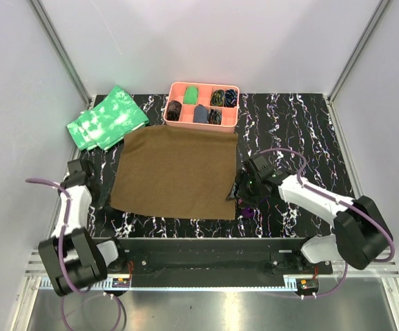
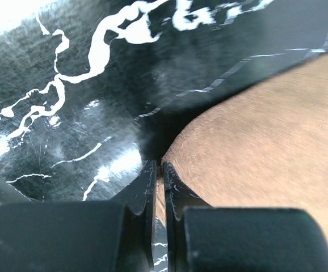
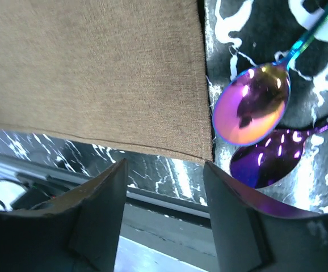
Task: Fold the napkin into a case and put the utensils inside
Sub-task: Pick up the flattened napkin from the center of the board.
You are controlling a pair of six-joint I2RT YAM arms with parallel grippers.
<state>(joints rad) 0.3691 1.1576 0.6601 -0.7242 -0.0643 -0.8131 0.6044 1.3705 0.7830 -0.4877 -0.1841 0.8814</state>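
Top view: shows the napkin spread flat on the desk, just beside the pink tray. Left wrist: shows left jaws pinched shut on a napkin corner. Right wrist: shows right jaws open, empty, at another corner, two shiny utensils just beside.

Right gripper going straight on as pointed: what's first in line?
Probably the near corner of the plain brown cloth napkin, ahead of the open right gripper; the two shiny purple spoons lie off to the side. Depth unclear.
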